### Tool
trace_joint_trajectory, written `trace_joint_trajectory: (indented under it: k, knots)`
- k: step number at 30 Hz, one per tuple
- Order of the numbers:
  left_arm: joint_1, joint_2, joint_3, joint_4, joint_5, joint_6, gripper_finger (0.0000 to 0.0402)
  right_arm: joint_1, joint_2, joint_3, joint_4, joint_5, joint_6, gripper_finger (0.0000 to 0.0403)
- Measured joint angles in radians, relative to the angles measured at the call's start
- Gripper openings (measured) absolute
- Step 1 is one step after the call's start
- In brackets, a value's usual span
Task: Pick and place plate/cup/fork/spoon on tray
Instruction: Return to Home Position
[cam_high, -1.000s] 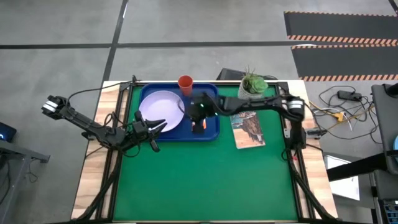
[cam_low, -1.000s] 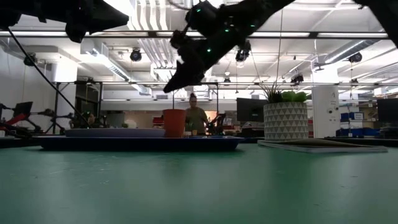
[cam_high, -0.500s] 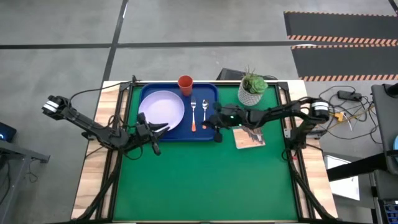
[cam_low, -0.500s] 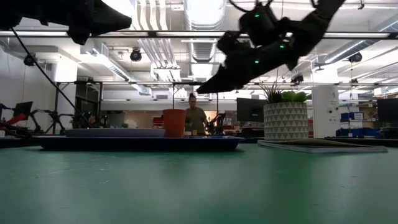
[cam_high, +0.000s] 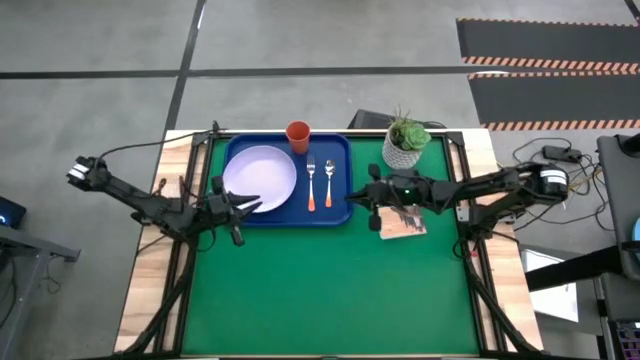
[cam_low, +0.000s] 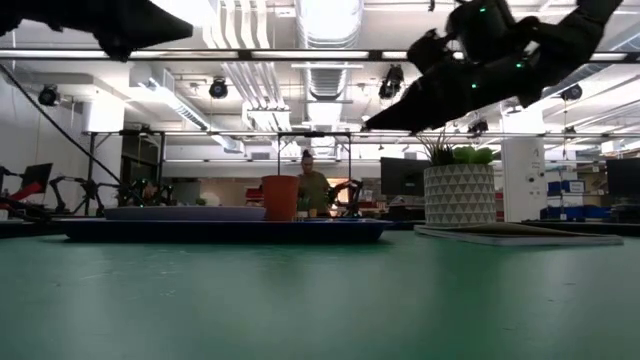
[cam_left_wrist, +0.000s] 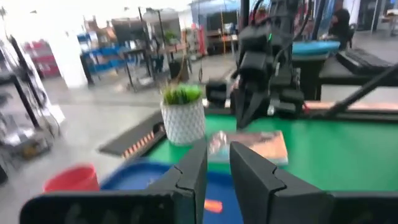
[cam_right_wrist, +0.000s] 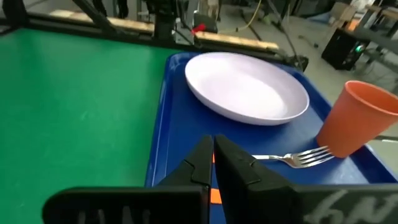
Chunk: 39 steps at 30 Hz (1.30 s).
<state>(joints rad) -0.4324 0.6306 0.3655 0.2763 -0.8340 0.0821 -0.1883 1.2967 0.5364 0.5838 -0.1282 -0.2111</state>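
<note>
Right tool, fingers pressed together on nothing, hangs well above the counter at the tray's 3 o'clock rim, pointing toward 9 o'clock.

Taking the high view with 12 o'clock at the far edge, I start from the tray. It sits in the counter's 11 o'clock part, its long axis running 9 to 3. All 4 pieces lie in it. The plate fills the 9 o'clock half. The cup stands upright at the plate's 1 o'clock, right by its rim. The fork and spoon lie side by side at the plate's 3 o'clock, handles toward 6.

So I judge the loading done, and what matters for going home is direction: the whole setting lies at 9 o'clock of the right tool, and a retreat toward 3 o'clock carries it away from everything. Its arm crosses above the booklet, with the plant pot at 12 o'clock of it.

Left tool waits at the tray's 7 o'clock corner, near the plate's edge, fingers slightly apart and empty.
</note>
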Motion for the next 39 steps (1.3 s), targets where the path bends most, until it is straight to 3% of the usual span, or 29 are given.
trace_joint_trajectory:
  k: [3, 7, 11, 13, 20, 25, 33, 39]
  knots:
    - [0.000, -0.084, 0.000, -0.189, 0.033, -0.134, 0.0056, 0.000, -0.037, -0.048, 0.043, 0.003, 0.008, 0.0009]
    - [0.000, -0.181, -0.011, -0.387, 0.207, -0.324, 0.0056, -0.001, -0.064, -0.099, 0.086, 0.028, 0.024, 0.0009]
    - [0.000, -0.241, -0.047, -0.423, 0.420, -0.407, 0.0056, -0.002, -0.074, -0.127, 0.110, 0.042, 0.028, 0.0009]
    - [0.000, -0.261, -0.065, -0.420, 0.478, -0.410, 0.0056, -0.002, -0.074, -0.132, 0.113, 0.047, 0.029, 0.0009]
    - [0.003, -0.344, -0.130, -0.415, 0.438, -0.391, 0.0056, -0.002, -0.076, -0.140, 0.115, 0.048, 0.020, 0.0009]
    - [0.034, -0.395, -0.176, -0.278, 0.410, -0.342, 0.0056, -0.002, -0.087, -0.168, 0.163, 0.049, 0.017, 0.0009]
    - [0.137, -0.424, -0.191, -0.233, 0.408, -0.331, 0.0056, -0.046, -0.195, -0.262, 0.222, 0.051, 0.036, 0.0009]
    - [0.218, -0.398, -0.193, -0.233, 0.495, -0.327, 0.0056, -0.066, -0.294, -0.307, 0.223, 0.049, 0.033, 0.0009]
